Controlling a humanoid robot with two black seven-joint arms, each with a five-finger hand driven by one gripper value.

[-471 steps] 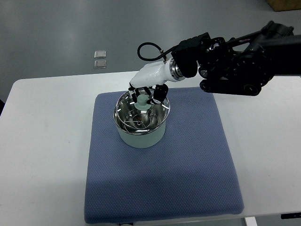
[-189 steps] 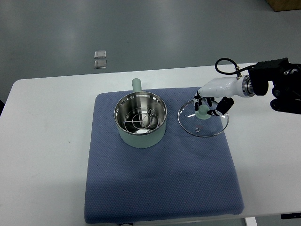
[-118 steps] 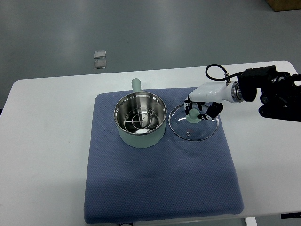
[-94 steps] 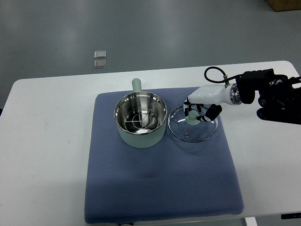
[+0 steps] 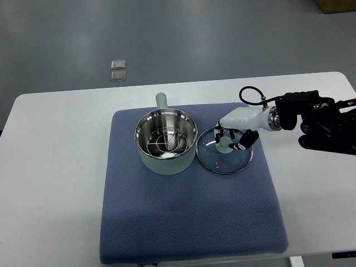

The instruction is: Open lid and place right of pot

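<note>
The right hand [image 5: 232,139] is opening to let go of the round glass lid [image 5: 224,157], resting right of the open mint-green steel pot [image 5: 166,143]; only releasing remains.

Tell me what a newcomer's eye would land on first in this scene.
First, the open pot on the blue mat, its shiny steel inside bare to view, a wire rack in it. Just to its right lies the glass lid on the mat, with the right hand opening around its pale green knob. The black arm reaches in from the right edge over the white table.
</note>
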